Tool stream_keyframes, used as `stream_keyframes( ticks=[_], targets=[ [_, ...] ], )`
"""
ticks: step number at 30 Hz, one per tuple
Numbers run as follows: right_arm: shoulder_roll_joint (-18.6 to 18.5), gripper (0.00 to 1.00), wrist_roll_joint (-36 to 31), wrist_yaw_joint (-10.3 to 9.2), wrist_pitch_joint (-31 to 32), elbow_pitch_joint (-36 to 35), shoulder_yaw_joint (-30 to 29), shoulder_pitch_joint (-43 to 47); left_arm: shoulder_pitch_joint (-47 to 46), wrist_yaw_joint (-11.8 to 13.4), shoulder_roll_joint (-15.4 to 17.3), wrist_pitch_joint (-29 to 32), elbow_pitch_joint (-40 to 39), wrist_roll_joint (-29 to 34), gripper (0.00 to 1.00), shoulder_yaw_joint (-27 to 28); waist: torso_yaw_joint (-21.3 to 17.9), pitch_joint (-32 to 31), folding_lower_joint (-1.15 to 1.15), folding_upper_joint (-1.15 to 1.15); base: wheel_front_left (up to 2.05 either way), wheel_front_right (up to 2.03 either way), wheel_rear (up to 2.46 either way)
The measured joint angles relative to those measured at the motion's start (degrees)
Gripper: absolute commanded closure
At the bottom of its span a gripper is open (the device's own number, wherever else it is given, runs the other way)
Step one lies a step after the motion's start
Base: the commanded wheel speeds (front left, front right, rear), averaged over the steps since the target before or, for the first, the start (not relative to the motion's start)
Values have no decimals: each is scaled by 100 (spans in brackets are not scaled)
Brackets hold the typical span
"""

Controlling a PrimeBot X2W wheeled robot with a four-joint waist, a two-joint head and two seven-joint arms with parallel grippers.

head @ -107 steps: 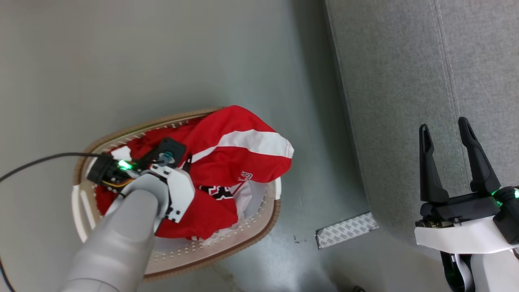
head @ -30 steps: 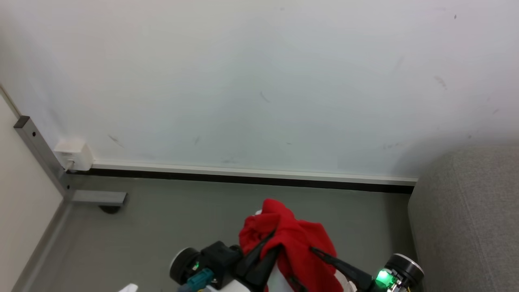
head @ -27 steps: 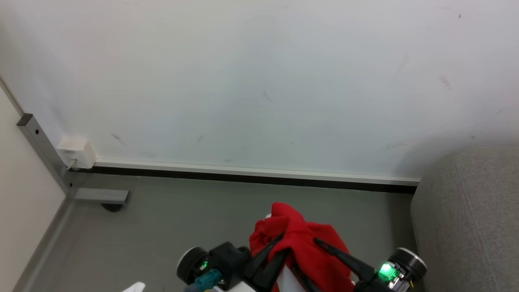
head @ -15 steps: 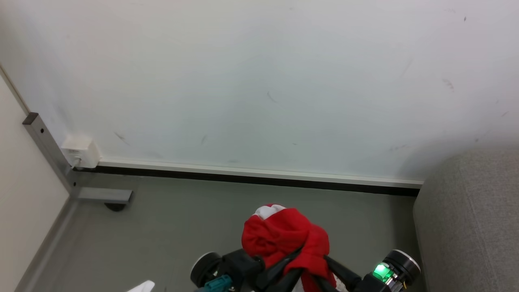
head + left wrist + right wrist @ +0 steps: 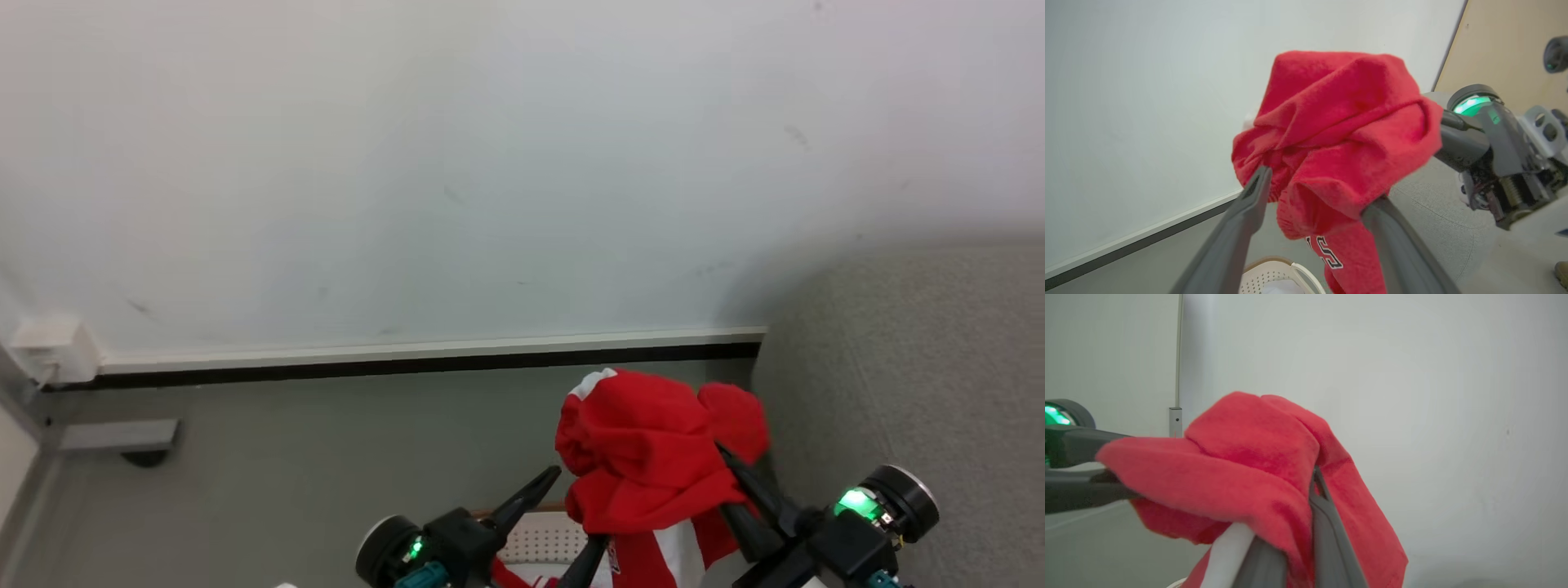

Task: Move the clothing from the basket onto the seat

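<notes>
- So, far left in the head view, a small white box point(image 5: 49, 351) sits on the wall point(image 5: 490, 163) just above the baseboard point(image 5: 408, 363). A grey metal bar point(image 5: 114, 435) sits low over the floor point(image 5: 286, 474) near it.
- Moving in, the left pincer point(image 5: 581, 505) comes up from the bottom edge with its fingers point(image 5: 531, 492) spread wide. One points up into free air and the other runs under the red cloth. In its own wrist view the bundle bulges between and over the two tips, but they aren't pinching it.
- Right behind that pincer a bit of the basket point(image 5: 539, 541) peeks out, showing cream perforated wall and brown rim.
- Centre-right is the clothing point(image 5: 645, 449), a bunched red lump up in the air with the basket below it. A white corner pokes out on top and a white stripe hangs down underneath. The left wrist view catches black-and-white lettering on the dangling part.
- Next is the right pincer point(image 5: 735, 490). It's narrow, with its fingers close together and clamped on the clothing, which drapes over one of them. There's a green light glowing on its wrist.
- Far right is the seat point(image 5: 898, 392), light grey fabric with a rounded edge. The red lump hangs just beside its left edge, not on it.
</notes>
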Motion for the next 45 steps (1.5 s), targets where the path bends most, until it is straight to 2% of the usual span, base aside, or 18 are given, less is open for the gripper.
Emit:
stream_keyframes(
  ticks=[14,20,27,35,42,45],
  targets=[
    [-238,100,26,0,0,-400,-573,354,-212,10,-193,-271,377,74,0,-252,-1737,183,0,0,0,0,0],
    [-191,100,42,0,0,-478,-744,436,-286,-11,-232,-310,493,74,0,-330,-2207,309,-1,0,0,0,0],
    [-40,100,9,0,0,-651,-1365,265,-789,-97,-220,-143,453,185,0,-449,-2183,761,0,0,0,0,0],
    [169,100,21,0,-1,-591,-2555,-1079,-2629,-285,-249,126,313,579,0,-531,-1915,2086,1,0,0,0,0],
    [-381,100,5,0,-1,510,-3457,-2925,-3992,-369,-297,93,391,790,0,-797,-1614,3504,2,0,0,0,0],
    [-765,100,48,0,-2,1089,-3976,-3750,-4347,-374,-346,-22,436,822,0,-886,-1454,4027,3,0,0,0,0]
  ],
)
